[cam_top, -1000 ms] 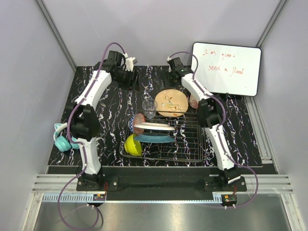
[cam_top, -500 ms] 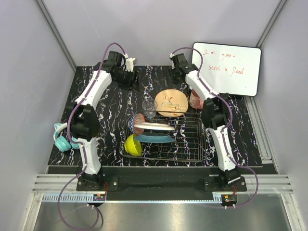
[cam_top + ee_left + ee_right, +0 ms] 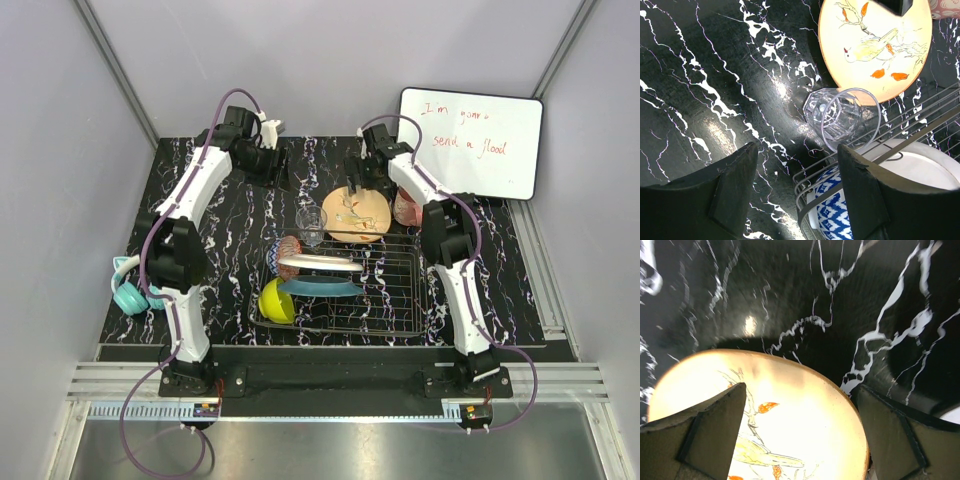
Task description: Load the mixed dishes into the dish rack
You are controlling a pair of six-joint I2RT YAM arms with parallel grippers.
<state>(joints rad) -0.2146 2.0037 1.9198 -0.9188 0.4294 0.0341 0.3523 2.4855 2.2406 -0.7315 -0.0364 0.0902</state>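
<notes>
Swung in from the far edge of the counter (image 3: 230,225), the right gripper (image 3: 357,180) hovers, jaws wide and empty, over the orange plate (image 3: 362,215) lying flat just beneath it, outside the dish rack (image 3: 400,295); a shallow pinch could skid it into the clear glass (image 3: 311,222) alongside.

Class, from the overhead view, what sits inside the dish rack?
Inside the dish rack: a white plate, a teal plate, a yellow-green bowl, a small patterned bowl. The plates hide anything beneath them.
</notes>
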